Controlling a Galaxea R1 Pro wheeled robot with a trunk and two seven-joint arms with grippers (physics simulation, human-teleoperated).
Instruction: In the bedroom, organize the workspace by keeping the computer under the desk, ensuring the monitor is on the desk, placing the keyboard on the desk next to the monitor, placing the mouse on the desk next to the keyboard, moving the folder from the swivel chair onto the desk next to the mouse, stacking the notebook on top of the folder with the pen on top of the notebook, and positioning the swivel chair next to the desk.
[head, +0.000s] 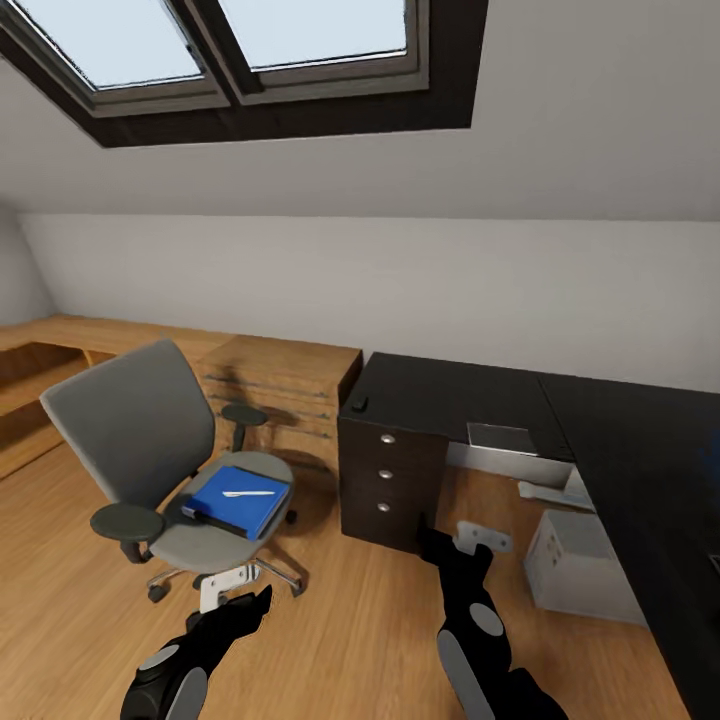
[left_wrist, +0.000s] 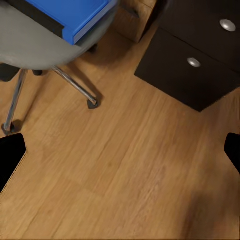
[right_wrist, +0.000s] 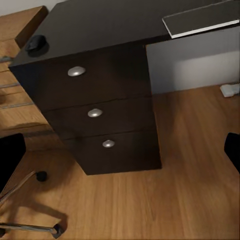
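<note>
Grey chair stands on the wood floor, left of the black desk. On its seat lies the blue folder with the white pen on top and the dark notebook at its front edge. A mouse sits at the desk's corner above the drawers; the computer stands under the desk. Both grippers, left and right, hang empty with fingers spread.
</note>
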